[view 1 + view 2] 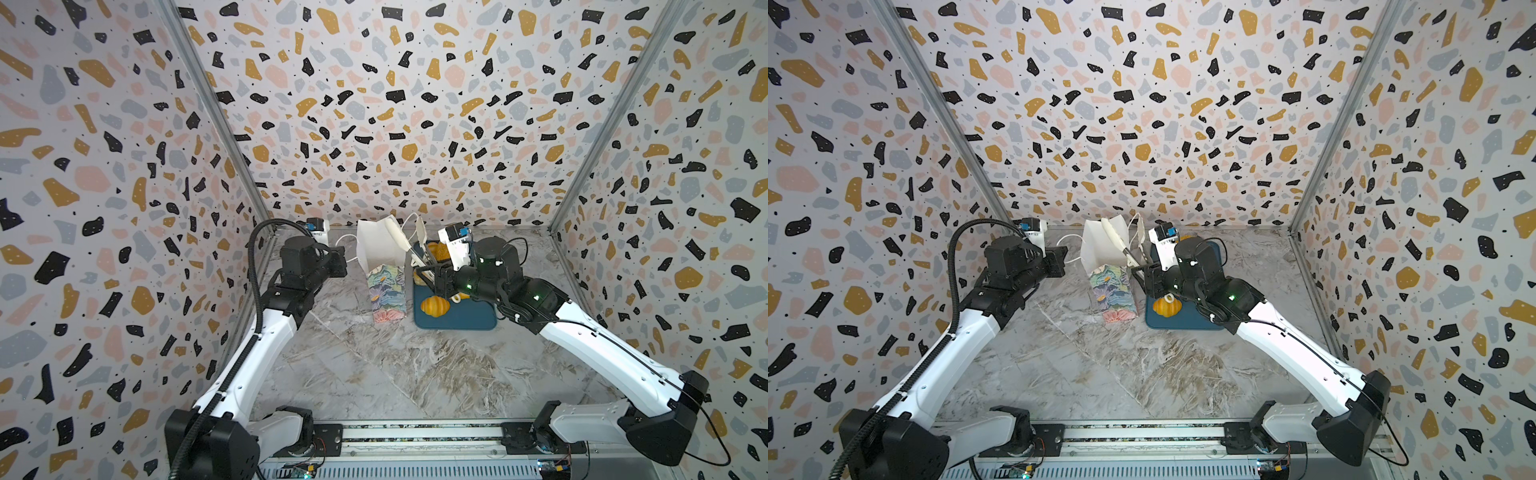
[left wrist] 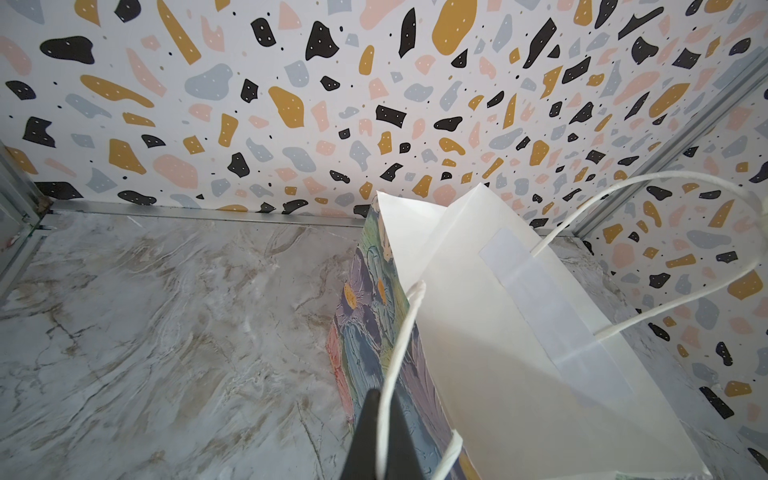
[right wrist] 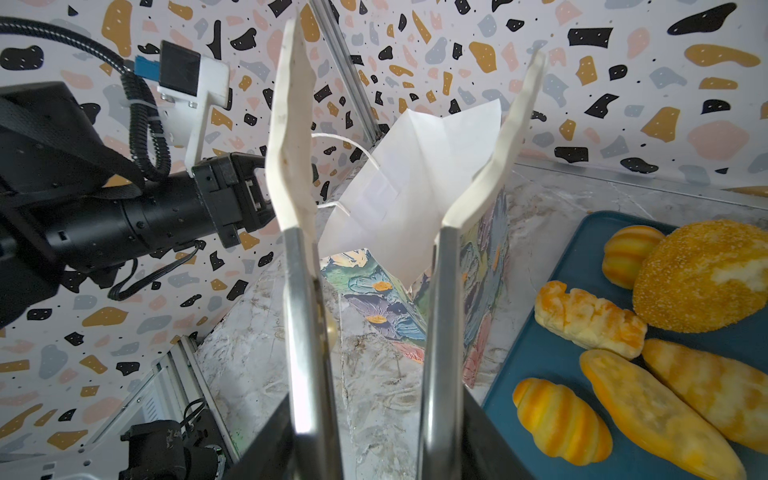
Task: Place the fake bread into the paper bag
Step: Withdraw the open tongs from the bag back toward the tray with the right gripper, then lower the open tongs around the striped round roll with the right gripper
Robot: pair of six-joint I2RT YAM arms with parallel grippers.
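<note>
My right gripper [image 3: 378,453] clamps the tongs [image 3: 301,332], their white tips apart by the paper bag [image 3: 415,183]. My left gripper [image 2: 376,436] is closed, with the bag's cord handle [image 2: 399,332] lying across its tips.

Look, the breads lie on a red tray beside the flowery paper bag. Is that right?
Not quite. The tray is dark blue, not red, as the right wrist view shows. The breads do lie on it, beside the flowery paper bag.
</note>
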